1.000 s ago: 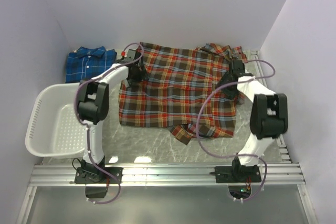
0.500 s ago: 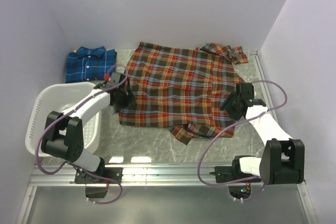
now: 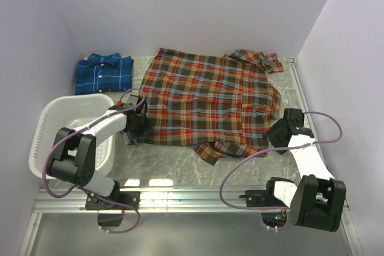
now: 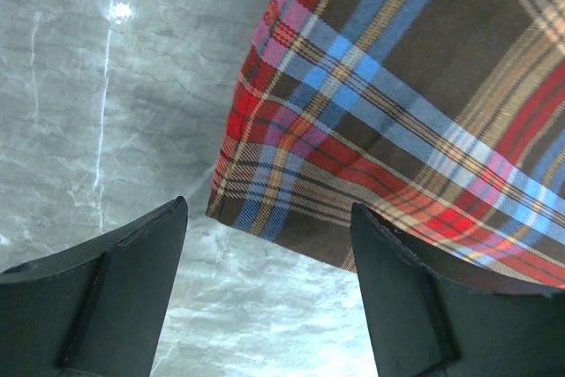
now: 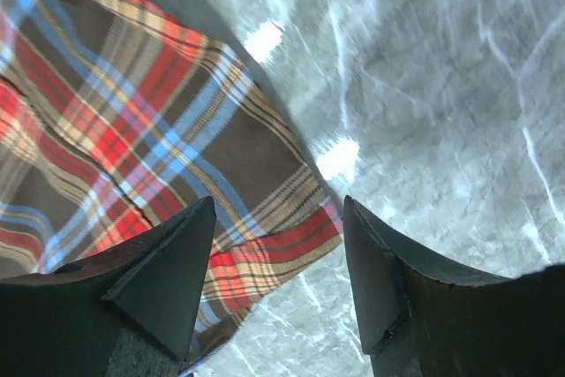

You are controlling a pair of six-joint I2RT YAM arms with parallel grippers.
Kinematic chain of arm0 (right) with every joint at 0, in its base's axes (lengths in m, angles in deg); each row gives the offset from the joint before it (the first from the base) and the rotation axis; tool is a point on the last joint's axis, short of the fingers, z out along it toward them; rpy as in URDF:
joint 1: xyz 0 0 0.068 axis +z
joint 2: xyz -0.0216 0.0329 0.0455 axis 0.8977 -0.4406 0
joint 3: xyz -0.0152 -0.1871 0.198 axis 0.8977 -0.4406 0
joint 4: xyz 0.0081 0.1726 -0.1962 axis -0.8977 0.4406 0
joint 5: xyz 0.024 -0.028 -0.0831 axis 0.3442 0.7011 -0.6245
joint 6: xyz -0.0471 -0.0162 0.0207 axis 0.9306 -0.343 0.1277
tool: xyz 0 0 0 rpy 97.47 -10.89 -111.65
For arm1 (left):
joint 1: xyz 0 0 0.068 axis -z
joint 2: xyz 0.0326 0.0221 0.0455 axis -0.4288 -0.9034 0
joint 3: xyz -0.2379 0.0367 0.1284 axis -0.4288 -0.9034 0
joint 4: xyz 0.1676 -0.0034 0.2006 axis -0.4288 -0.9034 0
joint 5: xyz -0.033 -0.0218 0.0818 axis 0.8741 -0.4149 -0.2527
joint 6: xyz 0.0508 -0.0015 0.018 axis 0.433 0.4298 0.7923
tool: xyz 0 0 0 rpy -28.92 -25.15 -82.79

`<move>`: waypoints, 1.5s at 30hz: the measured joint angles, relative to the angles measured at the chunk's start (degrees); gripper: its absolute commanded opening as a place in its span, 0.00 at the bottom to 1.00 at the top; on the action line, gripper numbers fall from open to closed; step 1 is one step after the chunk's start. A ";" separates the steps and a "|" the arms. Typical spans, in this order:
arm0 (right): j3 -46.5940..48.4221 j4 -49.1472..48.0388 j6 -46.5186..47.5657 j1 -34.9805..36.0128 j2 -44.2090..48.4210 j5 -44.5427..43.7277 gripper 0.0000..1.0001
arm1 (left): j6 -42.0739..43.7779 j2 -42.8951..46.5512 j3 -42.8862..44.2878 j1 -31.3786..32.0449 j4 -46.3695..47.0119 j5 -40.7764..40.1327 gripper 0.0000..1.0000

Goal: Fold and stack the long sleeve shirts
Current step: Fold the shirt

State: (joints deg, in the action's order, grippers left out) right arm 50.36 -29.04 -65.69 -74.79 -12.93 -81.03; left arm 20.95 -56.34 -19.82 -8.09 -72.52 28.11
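Note:
The red-orange plaid long sleeve shirt [image 3: 207, 103] lies spread flat across the middle of the table, with its collar at the back right. Folded at the back left is the blue plaid shirt [image 3: 103, 73]. My left gripper [image 3: 138, 129] hangs low at the red shirt's near left corner. In the left wrist view that gripper [image 4: 269, 249] is open, and the shirt's corner [image 4: 265, 209] lies just ahead of the gap. My right gripper [image 3: 278, 131] is at the near right corner. In the right wrist view it [image 5: 278, 240] is open over the hem corner [image 5: 265, 253], gripping nothing.
A white slotted basket [image 3: 45, 148] stands at the left, beside my left arm's elbow. A folded bit of the red shirt [image 3: 210, 151] sticks out past its near hem. Walls close in the table at the back, left and right.
Both arms have drawn back from the shirt's upper part to its near corners. The shirt itself lies as before.

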 measured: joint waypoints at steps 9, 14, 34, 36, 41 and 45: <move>-0.83 0.55 -0.68 -1.38 -1.16 -1.53 0.65 | -0.63 -1.42 -0.35 0.00 0.31 -0.57 0.48; -1.53 0.50 -0.68 -1.60 -2.58 -1.81 0.62 | -0.20 -1.42 -0.35 0.00 0.26 -1.09 0.22; -1.55 -1.29 -0.44 1.33 -7.41 2.49 0.55 | 2.78 3.52 2.16 0.00 -3.45 -3.32 0.00; -1.55 -1.33 -0.52 1.62 -7.41 2.56 0.52 | 3.10 3.54 2.51 0.00 -4.17 -3.48 0.01; -1.55 -1.36 -0.42 1.73 -7.80 2.49 0.43 | 3.54 3.72 3.48 0.00 -5.14 -3.52 0.00; -1.55 -1.33 -0.44 2.03 -8.20 2.47 0.43 | 3.93 4.31 4.11 0.00 -5.49 -3.58 0.00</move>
State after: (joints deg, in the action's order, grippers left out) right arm 48.81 -30.37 -66.13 -72.76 -21.13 -78.57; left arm 24.88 -52.04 -15.72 -8.09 -78.00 24.52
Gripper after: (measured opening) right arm 0.429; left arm 0.025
